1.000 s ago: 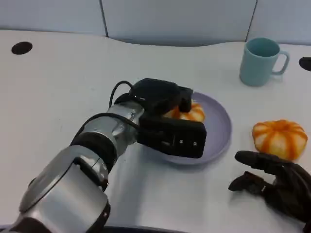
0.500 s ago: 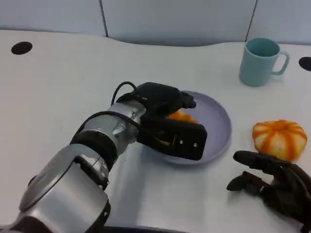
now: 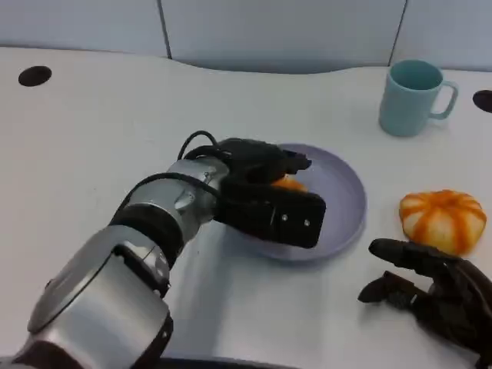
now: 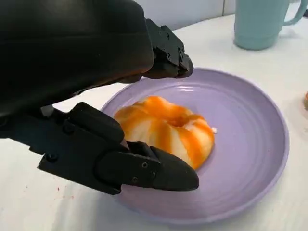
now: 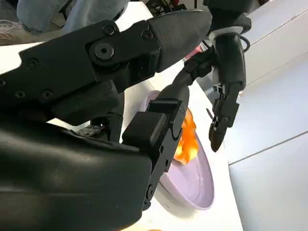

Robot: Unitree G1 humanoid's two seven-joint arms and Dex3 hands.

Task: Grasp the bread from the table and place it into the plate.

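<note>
I see the bread [image 4: 166, 129] lying in the purple plate [image 3: 346, 201], mid-table. My left hand [image 3: 265, 192] sits over it, fingers spread around it, gripping nothing. My right hand [image 3: 434, 292] rests empty at near right, fingers apart, just beside another bread roll [image 3: 442, 219].

The bread [image 4: 168, 132], striped orange and white, lies on the purple plate [image 4: 250, 120], which sits on the white worktop [image 4: 29, 202]. The left hand [image 4: 159, 120] straddles it with its black fingers [image 4: 163, 168] spread: one reaches along the near side of the bread, just beside it, another arches over the far side above the plate's rim. A teal mug [image 4: 262, 24] stands on the worktop beyond the plate, apart from it.
</note>
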